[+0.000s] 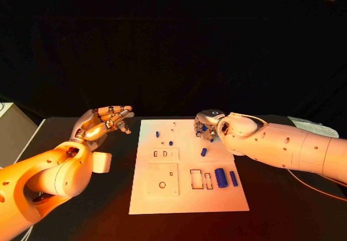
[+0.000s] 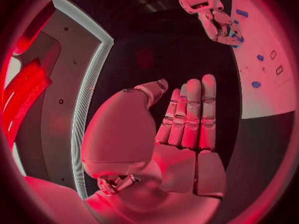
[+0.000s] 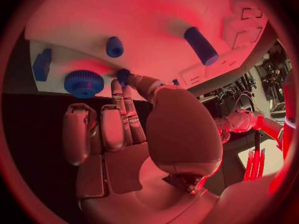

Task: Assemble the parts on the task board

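The white task board (image 1: 184, 198) lies in the middle of the black table. My right hand (image 1: 206, 128) hovers low over its far right corner, thumb and fingertips (image 3: 126, 92) meeting on a small blue part (image 3: 123, 74). Close by it lie a blue gear (image 3: 82, 83), a blue block (image 3: 42, 64) and a short blue peg (image 3: 114, 47). More blue parts sit on the board: small pegs (image 1: 158, 134) (image 1: 171, 143), a tilted piece (image 1: 204, 151), a thick cylinder (image 1: 220, 177) and a thinner one (image 1: 233, 178). My left hand (image 1: 105, 123) is raised left of the board, fingers loosely curled, holding nothing.
The board has rectangular recesses (image 1: 196, 179) and a square plate with a hole (image 1: 162, 179) in its near half. A pale box (image 1: 7, 114) stands at the table's left edge. A white cable (image 1: 312, 126) lies at the far right.
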`<state>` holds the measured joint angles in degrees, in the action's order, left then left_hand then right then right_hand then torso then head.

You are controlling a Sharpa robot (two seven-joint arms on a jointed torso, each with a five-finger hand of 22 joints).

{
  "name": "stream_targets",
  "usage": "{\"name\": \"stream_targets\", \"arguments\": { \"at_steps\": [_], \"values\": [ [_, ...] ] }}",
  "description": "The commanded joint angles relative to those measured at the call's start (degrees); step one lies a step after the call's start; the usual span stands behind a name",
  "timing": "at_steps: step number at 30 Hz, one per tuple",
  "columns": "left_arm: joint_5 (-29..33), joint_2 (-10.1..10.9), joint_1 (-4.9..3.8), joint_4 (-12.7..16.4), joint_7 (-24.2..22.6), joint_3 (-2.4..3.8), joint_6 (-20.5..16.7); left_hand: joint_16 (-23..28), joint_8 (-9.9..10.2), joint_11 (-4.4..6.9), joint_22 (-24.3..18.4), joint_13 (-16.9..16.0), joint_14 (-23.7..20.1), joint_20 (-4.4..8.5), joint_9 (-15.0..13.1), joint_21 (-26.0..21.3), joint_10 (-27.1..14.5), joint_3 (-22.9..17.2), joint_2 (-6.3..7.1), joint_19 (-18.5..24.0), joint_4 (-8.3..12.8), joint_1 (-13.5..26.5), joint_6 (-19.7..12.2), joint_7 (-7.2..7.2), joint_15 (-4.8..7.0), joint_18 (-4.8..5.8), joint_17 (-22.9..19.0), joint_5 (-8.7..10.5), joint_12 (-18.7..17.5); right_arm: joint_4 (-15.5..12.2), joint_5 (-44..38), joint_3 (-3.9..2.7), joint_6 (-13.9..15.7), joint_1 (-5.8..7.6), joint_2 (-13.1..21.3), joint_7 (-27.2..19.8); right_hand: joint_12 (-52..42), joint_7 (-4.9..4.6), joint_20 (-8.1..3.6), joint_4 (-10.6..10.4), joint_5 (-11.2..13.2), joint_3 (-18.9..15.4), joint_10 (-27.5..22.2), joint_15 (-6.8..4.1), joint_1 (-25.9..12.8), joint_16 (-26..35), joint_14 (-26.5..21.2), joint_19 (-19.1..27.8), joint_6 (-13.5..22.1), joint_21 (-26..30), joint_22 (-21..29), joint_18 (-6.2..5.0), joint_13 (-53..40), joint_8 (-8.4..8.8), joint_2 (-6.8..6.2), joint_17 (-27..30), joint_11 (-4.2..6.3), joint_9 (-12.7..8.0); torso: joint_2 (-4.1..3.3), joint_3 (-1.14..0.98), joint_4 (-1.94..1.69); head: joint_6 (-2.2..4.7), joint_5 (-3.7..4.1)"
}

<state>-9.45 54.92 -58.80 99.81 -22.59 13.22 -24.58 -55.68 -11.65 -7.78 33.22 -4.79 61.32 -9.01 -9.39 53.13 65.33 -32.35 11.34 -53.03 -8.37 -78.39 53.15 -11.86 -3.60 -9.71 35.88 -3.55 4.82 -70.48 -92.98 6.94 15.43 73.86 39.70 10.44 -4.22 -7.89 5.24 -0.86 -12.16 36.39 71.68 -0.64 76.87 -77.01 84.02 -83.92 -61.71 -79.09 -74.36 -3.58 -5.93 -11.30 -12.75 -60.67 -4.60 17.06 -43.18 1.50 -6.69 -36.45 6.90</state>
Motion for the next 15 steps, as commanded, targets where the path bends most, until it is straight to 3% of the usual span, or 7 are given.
{"name": "stream_targets", "arguments": {
  "at_steps": [1,15],
  "values": [
    [-0.3,-0.1,0.00,0.1,-0.2,0.06,1.1,-0.4,-0.3,0.03,0.0,0.0,0.4,-0.14,-0.1,0.2,-0.5,-0.3,-0.10,0.4,0.0,0.6,-0.2,0.21,0.05,-0.75,-0.1,0.02,-0.1,-0.3,-1.3,0.11,2.7,-0.20,0.1,0.6,-0.2,-0.05,-0.48,0.4,0.0,0.3,1.4,-0.36,0.7,-0.3,1.1,-0.9,-0.4,-0.4,-0.2,0.43,-0.3,-0.41,0.98,-0.1,0.85,0.2,-0.20,-0.02,-0.05,0.12,0.10],
    [-0.3,-0.1,0.01,0.1,-0.2,0.06,1.0,-0.4,-0.3,0.01,0.2,0.0,0.4,-0.14,-0.1,0.4,-0.6,-0.3,-0.09,0.5,0.0,0.6,-0.2,0.20,0.05,-0.75,-0.1,0.04,-0.1,-2.9,-1.3,-0.35,9.0,0.02,1.0,0.7,-0.1,-0.01,-0.59,1.2,0.1,0.9,1.8,-0.45,1.3,-0.8,1.2,-1.1,-0.5,-0.9,-1.0,0.57,-0.6,-0.65,1.16,-0.7,0.94,0.6,-0.34,0.13,-0.14,0.70,0.35]
  ]
}}
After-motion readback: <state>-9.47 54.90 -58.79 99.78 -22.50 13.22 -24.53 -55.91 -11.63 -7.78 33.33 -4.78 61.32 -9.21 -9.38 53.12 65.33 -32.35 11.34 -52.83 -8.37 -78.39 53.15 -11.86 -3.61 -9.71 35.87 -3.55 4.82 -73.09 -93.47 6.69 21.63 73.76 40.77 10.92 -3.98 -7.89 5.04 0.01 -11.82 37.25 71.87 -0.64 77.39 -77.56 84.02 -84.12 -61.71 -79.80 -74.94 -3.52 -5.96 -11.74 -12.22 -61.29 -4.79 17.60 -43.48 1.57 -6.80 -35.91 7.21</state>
